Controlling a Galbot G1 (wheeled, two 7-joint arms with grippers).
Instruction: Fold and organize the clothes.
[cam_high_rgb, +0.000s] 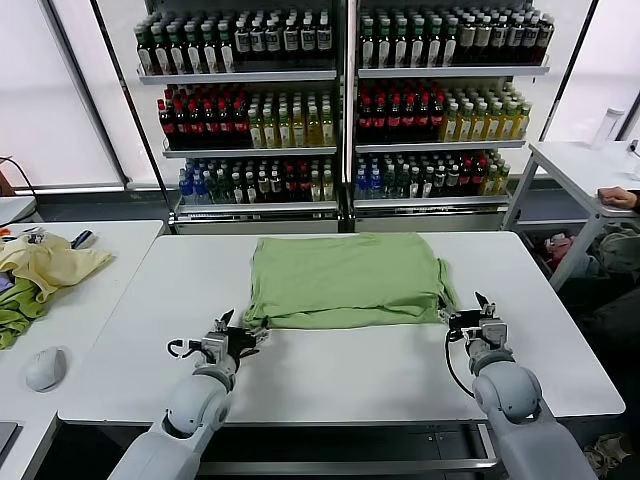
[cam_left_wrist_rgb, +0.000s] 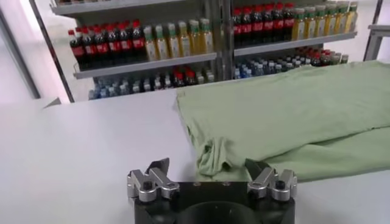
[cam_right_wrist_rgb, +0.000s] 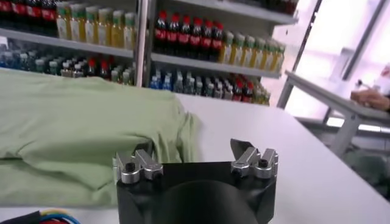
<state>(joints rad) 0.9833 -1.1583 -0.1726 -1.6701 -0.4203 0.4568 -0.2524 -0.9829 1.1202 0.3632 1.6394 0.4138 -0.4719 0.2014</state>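
Light green polo shirt (cam_high_rgb: 345, 278): centre of the head view, flat on the white surface (cam_high_rgb: 330, 375), already doubled into a broad rectangle; printed graphic and collar not visible; a sleeve bunched at each lower corner.

Left hand (cam_high_rgb: 243, 338): lower left of centre, fingers spread apart, holding nothing, just short of the shirt's lower-left corner; in the left wrist view the puckered sleeve (cam_left_wrist_rgb: 213, 157) sits between the open fingers.

Right hand (cam_high_rgb: 470, 316): lower right of centre, fingers likewise apart and empty, beside the lower-right corner; cloth edge (cam_right_wrist_rgb: 183, 137) close to one finger in the right wrist view.

Step in hand, judged: pinching both near corners for the next fold. Best done by catching all layers at once, closing both sides together, lifting evenly and keeping the hem taut so the rectangle stays square; bunched sleeves likely to slip out or wrinkle if only the top layer is caught.

Writing: none legible. Bottle shelves (cam_high_rgb: 340, 100) across the top of the frame, labels too small to read.

Pale yellow garment (cam_high_rgb: 50, 262): left edge, on a neighbouring surface, not involved.
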